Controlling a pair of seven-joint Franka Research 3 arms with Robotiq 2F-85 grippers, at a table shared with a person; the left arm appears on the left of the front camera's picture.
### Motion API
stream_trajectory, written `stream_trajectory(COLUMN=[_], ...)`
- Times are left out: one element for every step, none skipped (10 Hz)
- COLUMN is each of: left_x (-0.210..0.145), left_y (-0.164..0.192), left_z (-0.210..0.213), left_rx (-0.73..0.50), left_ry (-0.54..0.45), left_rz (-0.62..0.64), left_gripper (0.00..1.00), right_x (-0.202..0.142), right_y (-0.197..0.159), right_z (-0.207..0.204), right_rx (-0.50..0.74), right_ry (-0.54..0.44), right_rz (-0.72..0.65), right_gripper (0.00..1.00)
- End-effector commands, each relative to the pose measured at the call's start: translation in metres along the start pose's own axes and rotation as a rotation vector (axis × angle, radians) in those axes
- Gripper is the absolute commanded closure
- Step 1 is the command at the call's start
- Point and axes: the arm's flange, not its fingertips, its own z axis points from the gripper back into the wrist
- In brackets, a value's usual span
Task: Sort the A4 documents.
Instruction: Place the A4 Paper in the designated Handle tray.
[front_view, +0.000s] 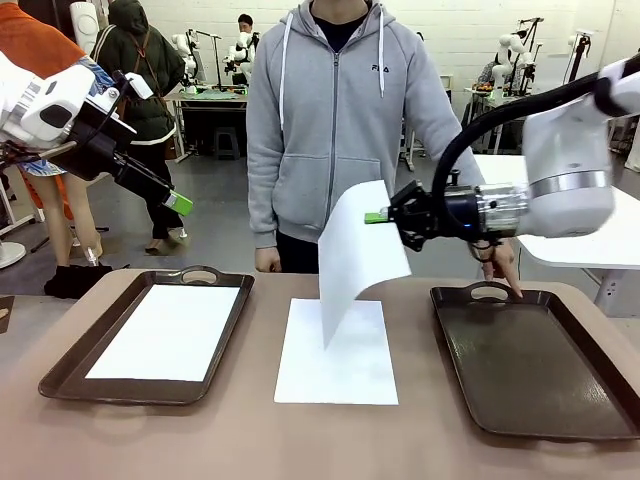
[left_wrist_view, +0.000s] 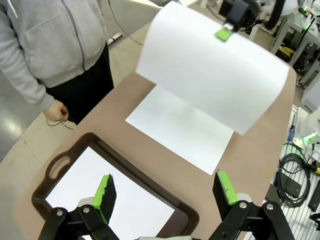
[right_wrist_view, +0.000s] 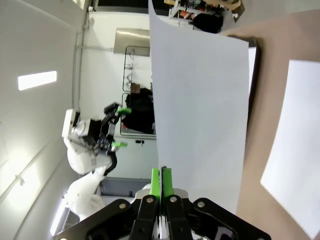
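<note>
Plainly blank, the white sheet (front_view: 358, 255) hangs curved.

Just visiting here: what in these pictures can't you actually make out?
Front view: the held sheet, pinched in the robot's right hand, covers part of the flat middle sheet.
Front view: the right tray runs off the picture's edge.
Front view: the person's wrist above that tray's handle is behind the robot's right arm.
Any view: whether the middle spot holds one sheet or several, too thin to tell.
</note>
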Motion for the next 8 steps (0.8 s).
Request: stream_trajectory(left_x=[0.001, 0.001, 0.001, 0.001, 0.001, 0.001, 0.001, 0.001], left_y=[-0.001, -0.001, -0.001, -0.001, -0.001, -0.001, -0.001, -0.001], left_z=[-0.001, -0.001, -0.001, -0.001, -0.001, -0.001, -0.001, -0.001], left_rx=[0.002, 0.002, 0.002, 0.002, 0.002, 0.002, 0.002, 0.002], left_ry=[0.002, 0.002, 0.002, 0.002, 0.002, 0.002, 0.002, 0.002], left_rz=[-0.003, -0.003, -0.003, -0.003, -0.003, -0.003, -0.003, -0.003], left_gripper=[0.0, 0.0, 0.0, 0.0, 0.0, 0.0, 0.0, 0.0], right_x=[-0.025, -0.031, -0.036, -0.043, -0.048, -0.052, -0.054, -0.054], right_y=[0.01, 0.009, 0.007, 0.002, -0.003, -0.012, -0.024, -0.039], right_z=[0.04, 0.055, 0.07, 0.088, 0.104, 0.12, 0.136, 0.151], right_rx=[-0.004, -0.027, -0.069, -0.106, -0.12, -0.122, -0.113, -0.122], right_ry=[0.033, 0.036, 0.031, 0.014, 0.005, -0.002, 0.001, -0.007], right_rz=[-0.026, -0.043, -0.071, -0.097, -0.104, -0.097, -0.1, -0.116], right_gripper=[0.99, 0.99, 0.99, 0.99, 0.99, 0.99, 0.99, 0.99])
